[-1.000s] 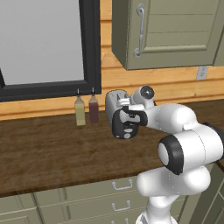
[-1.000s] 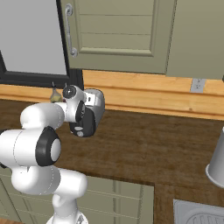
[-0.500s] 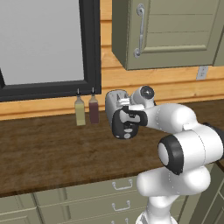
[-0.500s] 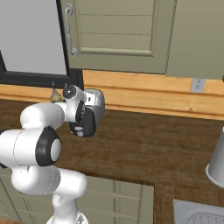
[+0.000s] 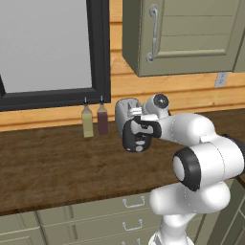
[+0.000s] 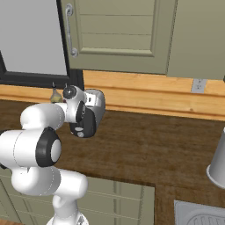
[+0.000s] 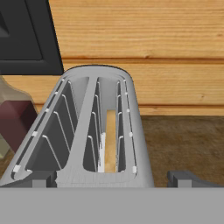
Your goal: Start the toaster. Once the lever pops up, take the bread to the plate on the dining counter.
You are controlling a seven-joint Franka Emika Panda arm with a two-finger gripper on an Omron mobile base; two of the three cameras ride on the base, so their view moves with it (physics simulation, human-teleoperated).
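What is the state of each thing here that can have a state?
toaster: upright on the counter, bread in one slot, other slot empty.
bread: sunk down inside the slot.
gripper: open, at the toaster, holding nothing.
two bottles: upright, capped, beside the toaster.
cabinet door: closed.

Gripper [image 5: 137,135] at toaster [image 5: 125,109] on wood counter [image 5: 57,162]; two bottles [image 5: 94,119] just left.
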